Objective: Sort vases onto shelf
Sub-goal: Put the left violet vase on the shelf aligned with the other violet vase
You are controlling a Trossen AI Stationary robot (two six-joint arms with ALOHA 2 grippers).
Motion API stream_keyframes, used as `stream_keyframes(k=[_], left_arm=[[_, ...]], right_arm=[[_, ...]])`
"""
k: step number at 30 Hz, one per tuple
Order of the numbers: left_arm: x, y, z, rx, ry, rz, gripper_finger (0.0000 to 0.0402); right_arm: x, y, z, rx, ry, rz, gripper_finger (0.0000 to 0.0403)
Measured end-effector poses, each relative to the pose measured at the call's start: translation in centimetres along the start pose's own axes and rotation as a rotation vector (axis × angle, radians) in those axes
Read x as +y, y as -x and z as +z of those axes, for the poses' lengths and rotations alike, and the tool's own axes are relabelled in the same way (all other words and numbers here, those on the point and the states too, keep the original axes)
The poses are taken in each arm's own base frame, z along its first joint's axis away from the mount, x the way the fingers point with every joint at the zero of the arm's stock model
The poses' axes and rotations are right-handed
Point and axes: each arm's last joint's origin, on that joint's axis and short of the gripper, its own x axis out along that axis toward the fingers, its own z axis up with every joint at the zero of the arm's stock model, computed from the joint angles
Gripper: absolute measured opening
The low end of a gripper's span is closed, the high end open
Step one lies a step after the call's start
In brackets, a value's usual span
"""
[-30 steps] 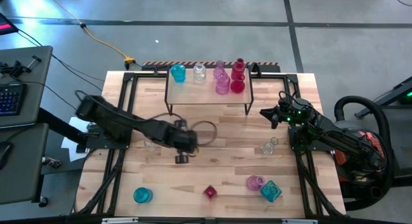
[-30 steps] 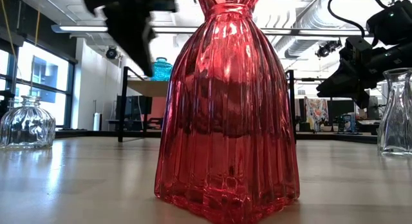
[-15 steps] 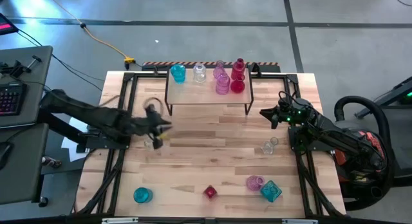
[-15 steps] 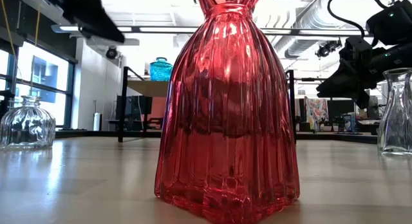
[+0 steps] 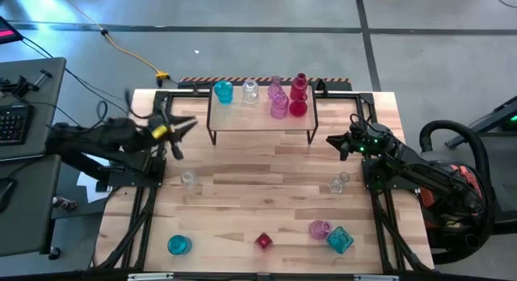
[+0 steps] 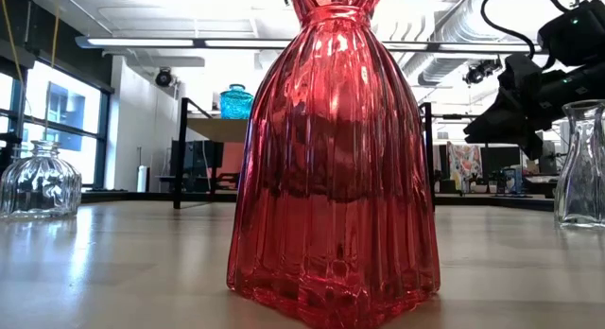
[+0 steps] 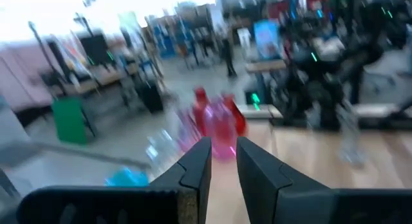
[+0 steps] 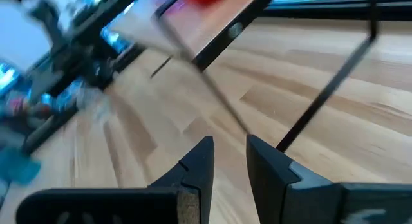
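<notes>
The shelf (image 5: 262,118) stands at the table's far side and carries a teal vase (image 5: 223,92), a clear one (image 5: 250,91), pink ones (image 5: 278,102) and red ones (image 5: 299,97). On the table stand a clear round vase (image 5: 188,178), a clear bottle (image 5: 338,182), a teal vase (image 5: 178,245), a red vase (image 5: 263,241), a pink vase (image 5: 320,228) and a faceted teal vase (image 5: 340,239). My left gripper (image 5: 176,129) hovers by the shelf's left end, part open and empty (image 7: 223,165). My right gripper (image 5: 333,142) waits right of the shelf, part open and empty (image 8: 230,161).
In the low view the red vase (image 6: 331,159) fills the foreground, with the clear round vase (image 6: 38,182) at the left and the clear bottle (image 6: 584,164) at the right. Black frame rails (image 5: 153,184) run along the table's left and right sides. Bare wood lies mid-table.
My left arm has swung back from the middle of the table toward the left edge and the far side, rising out of the low view. The vases have stayed in place.
</notes>
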Motion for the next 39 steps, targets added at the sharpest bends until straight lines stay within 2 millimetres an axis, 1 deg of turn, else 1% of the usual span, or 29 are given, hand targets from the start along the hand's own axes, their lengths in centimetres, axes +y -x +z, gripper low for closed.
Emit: stream_keyframes(k=[2,4,7,9,11,13,15,19,22,25,28,33,36,39], left_arm=[[0.6,0.2,0.6,-0.057,-0.016,0.036,0.0065],[1.1,0.5,1.1,-0.107,-0.006,0.071,0.0065],[1.8,0.7,1.6,-0.158,0.060,0.112,0.0065],[2.1,0.9,1.9,-0.192,0.126,0.134,0.0065],[2.4,1.0,2.1,-0.215,0.176,0.151,0.0065],[2.6,1.0,2.1,-0.221,0.213,0.162,0.0065],[2.7,0.9,2.1,-0.221,0.239,0.170,0.0065],[2.8,0.9,2.1,-0.220,0.248,0.187,0.0065],[2.9,0.8,2.0,-0.216,0.224,0.203,0.0065],[3.0,0.8,2.0,-0.214,0.216,0.216,0.0065],[3.1,0.7,1.9,-0.205,0.208,0.222,0.0065],[3.1,0.7,1.7,-0.185,0.193,0.233,0.0065],[3.1,0.6,1.6,-0.179,0.186,0.223,0.0065],[3.0,0.6,1.5,-0.173,0.175,0.190,0.0065]], right_arm=[[0.1,0.0,0.3,-0.035,-0.147,-0.004,0.0073],[0.2,0.0,0.5,-0.055,-0.363,0.017,0.0073],[0.4,0.0,0.8,-0.078,-0.588,0.056,0.0073],[0.6,0.1,1.1,-0.079,-0.663,0.101,0.0073],[1.0,0.2,1.5,-0.086,-0.688,0.172,0.0073],[1.5,0.4,2.2,-0.128,-0.726,0.258,0.0073],[2.3,0.9,3.4,-0.215,-0.717,0.383,0.0073],[3.9,2.6,5.4,-0.422,-0.602,0.631,0.0073],[4.4,3.6,6.2,-0.542,-0.562,0.710,0.0073],[4.7,3.9,6.9,-0.587,-0.542,0.675,0.0073],[5.4,4.1,8.1,-0.599,-0.535,0.621,0.0073],[7.3,3.9,11.6,-0.630,-0.431,0.572,0.0073],[8.4,3.3,13.7,-0.645,-0.348,0.527,0.0073],[9.3,2.4,15.7,-0.656,-0.335,0.491,0.0073]])
